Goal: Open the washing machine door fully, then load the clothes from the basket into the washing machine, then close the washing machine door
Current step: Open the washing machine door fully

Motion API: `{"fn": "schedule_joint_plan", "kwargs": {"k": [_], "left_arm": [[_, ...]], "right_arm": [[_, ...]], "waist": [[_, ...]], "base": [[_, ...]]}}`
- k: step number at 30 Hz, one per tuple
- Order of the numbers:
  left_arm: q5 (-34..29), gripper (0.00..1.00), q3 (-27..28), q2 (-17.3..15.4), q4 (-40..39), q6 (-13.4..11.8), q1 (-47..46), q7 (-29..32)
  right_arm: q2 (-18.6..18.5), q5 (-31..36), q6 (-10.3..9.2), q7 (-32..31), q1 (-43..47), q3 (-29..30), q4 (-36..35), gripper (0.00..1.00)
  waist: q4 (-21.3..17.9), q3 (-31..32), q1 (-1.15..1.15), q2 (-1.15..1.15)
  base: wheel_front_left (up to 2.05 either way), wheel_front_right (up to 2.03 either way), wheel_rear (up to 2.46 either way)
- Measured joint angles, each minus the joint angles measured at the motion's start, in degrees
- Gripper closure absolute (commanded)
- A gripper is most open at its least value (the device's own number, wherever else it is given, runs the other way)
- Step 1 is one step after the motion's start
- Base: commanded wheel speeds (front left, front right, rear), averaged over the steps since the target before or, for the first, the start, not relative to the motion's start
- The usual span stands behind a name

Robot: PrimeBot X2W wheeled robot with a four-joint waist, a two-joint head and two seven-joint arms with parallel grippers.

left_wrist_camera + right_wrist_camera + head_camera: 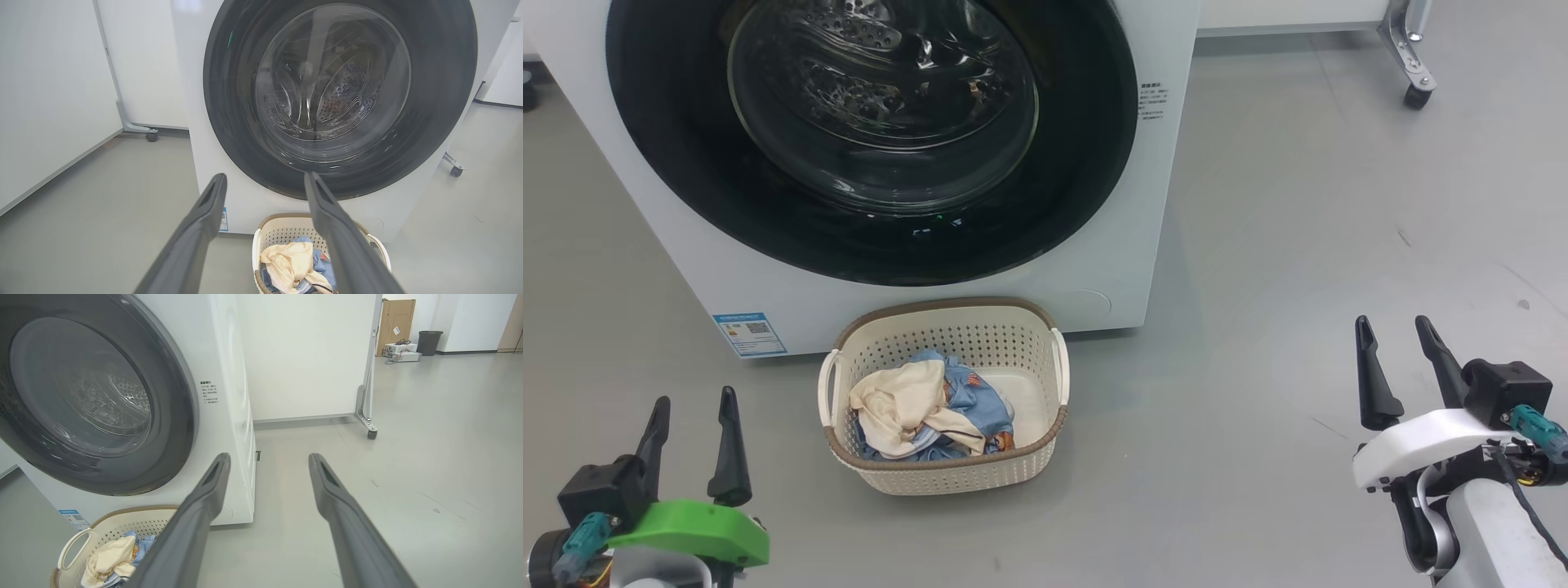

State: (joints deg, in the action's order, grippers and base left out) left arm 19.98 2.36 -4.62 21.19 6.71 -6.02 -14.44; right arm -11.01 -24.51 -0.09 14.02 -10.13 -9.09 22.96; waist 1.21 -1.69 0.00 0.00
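Your left gripper [694, 396] and right gripper [1391, 320]: both spread wide, empty, low either side. Door [874, 122] shut on washing machine [1094, 269]. Clothes [931, 408] heaped in basket [947, 306], just in front, below door. Handle hard to spot on glossy rim, perhaps hidden. Watch: fingers slipping off rim; arm knocking basket aside.

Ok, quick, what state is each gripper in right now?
Left gripper, dark, long-fingered, green-mounted: open, holding nothing.
Right gripper, dark, long-fingered, white-mounted: open, holding nothing.
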Motion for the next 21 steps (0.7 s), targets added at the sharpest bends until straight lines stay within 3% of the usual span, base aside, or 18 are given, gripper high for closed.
{"fn": "schedule_joint_plan", "kwargs": {"k": [21], "left_arm": [[-1.4, 0.0, 1.4, 0.6, -1.5, 0.2, 0.0, 0.0]], "right_arm": [[0.4, 0.5, 0.63, 0.0, 0.0, 1.7, -0.4, 0.0]], "waist": [[0.0, -0.8, 0.0, 0.0]], "base": [[0.44, 0.44, -0.89]]}}
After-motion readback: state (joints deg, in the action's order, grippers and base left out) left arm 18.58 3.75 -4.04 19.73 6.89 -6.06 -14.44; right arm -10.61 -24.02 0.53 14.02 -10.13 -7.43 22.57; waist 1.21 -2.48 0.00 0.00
